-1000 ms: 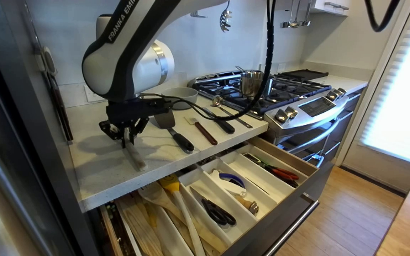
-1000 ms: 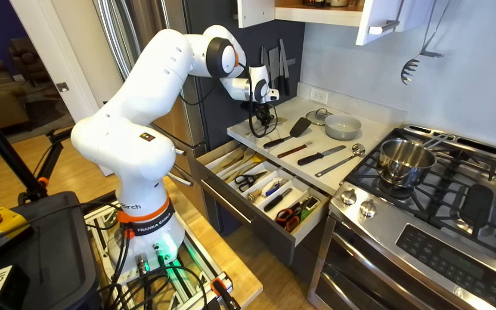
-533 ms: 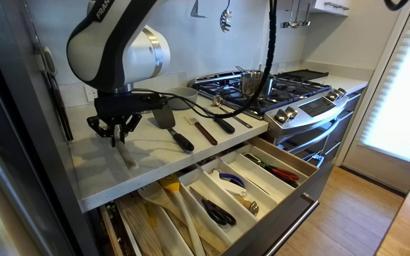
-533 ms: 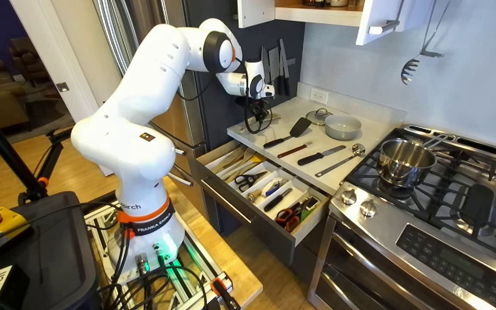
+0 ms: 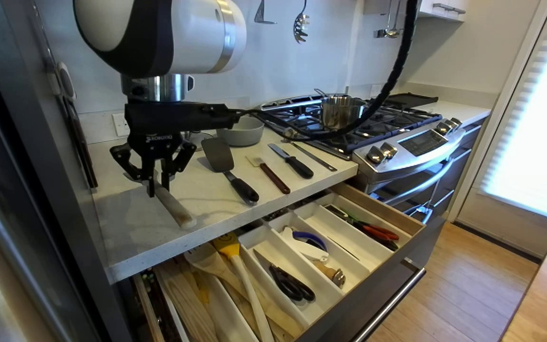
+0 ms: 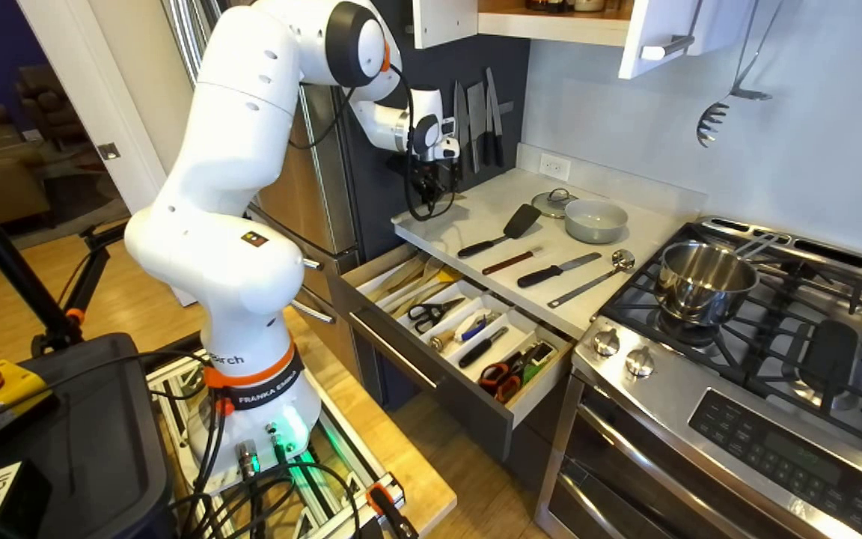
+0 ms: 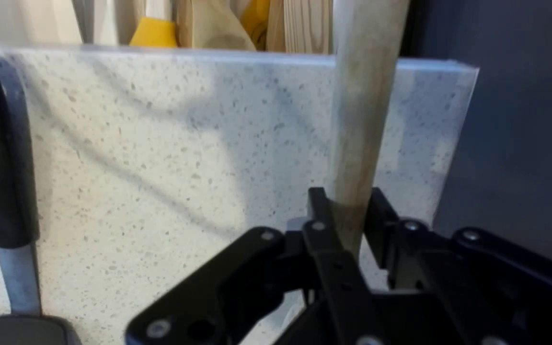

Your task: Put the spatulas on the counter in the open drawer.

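Observation:
My gripper is shut on the handle of a pale wooden spatula. In the wrist view that handle reaches across the counter's front edge; its near end is mostly hidden behind the gripper. Over the pale speckled counter, the held handle slants toward the drawer in an exterior view. A spatula with a wide dark grey blade lies beside it. Farther along are a brown-handled utensil, a black-handled metal spatula and a slim ladle. Below the counter stands the pulled-out drawer.
White compartments in the drawer hold wooden utensils, black scissors and red-handled tools. At the counter's back are a grey bowl and lid. A stove carries a steel pot. A dark panel borders the counter.
My gripper has carried the wooden spatula toward the counter's panel end and looks larger in an exterior view. The upper arm has drawn back. Other utensils and the drawer stay put.

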{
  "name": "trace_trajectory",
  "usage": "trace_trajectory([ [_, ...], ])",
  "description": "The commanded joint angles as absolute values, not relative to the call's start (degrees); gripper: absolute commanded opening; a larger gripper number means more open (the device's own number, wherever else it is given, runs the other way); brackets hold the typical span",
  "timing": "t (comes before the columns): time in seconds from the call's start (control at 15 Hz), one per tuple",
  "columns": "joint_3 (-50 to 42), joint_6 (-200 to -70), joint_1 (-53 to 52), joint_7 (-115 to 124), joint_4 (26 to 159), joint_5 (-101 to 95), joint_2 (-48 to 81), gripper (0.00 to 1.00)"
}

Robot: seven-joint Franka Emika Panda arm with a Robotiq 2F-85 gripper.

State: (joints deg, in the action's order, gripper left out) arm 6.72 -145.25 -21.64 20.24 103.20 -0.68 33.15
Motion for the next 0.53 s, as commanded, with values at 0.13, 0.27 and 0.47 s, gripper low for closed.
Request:
trace_trajectory([
  [0.13,12.90,-137.71,-16.34,13.17,118.05,8.41,20.29,0.06],
  [0.27,14.07,-133.25,-15.21,11.18,120.52,11.63,17.83,0.06],
  [0.47,14.22,-126.46,-14.58,10.11,123.56,14.43,15.04,0.06],
])
